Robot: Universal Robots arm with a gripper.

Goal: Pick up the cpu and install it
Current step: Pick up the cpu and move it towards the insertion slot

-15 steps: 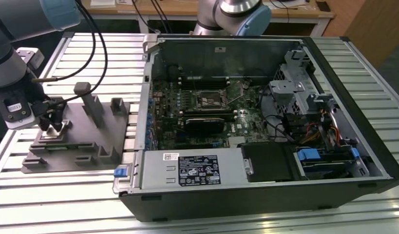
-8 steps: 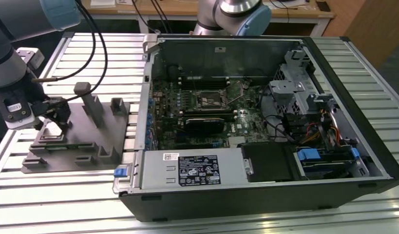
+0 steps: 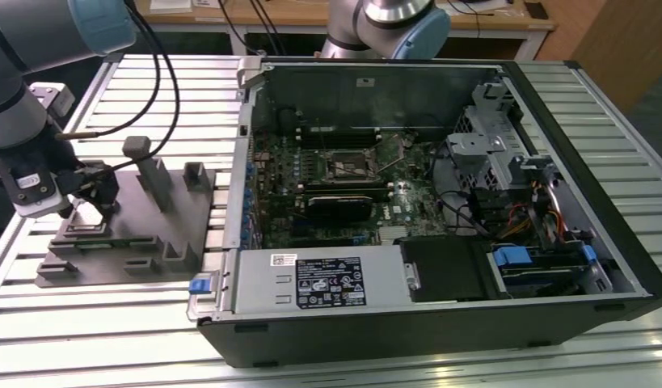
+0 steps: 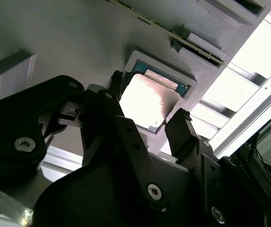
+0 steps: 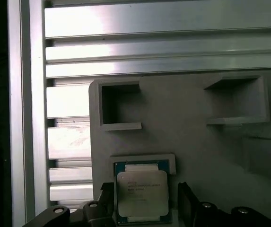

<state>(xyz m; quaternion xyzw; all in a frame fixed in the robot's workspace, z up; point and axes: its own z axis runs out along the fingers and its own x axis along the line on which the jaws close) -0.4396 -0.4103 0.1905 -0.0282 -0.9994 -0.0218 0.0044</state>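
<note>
**Spread gripper (image 4: 148, 101) straddles the cpu (image 4: 149, 97)**

Exterior view: your arm hangs low over the grey tray (image 3: 174, 214) at the exterior view's left, on a slatted metal table (image 3: 104, 323). The open computer case (image 3: 417, 242) sits to the right, and its socket (image 3: 347, 166) is well apart from the tray.

Second wrist view: the cpu lies flat in a shallow tray pocket with the fingers (image 4: 180, 127) apart on either side.

First wrist view: a gap shows on each side of the chip, so nothing is pinched.

Judgement: the cpu is light and stiff, with a slick metal top and a likely fragile underside. Take it by two opposite edges. The pocket walls leave you little room.
</note>
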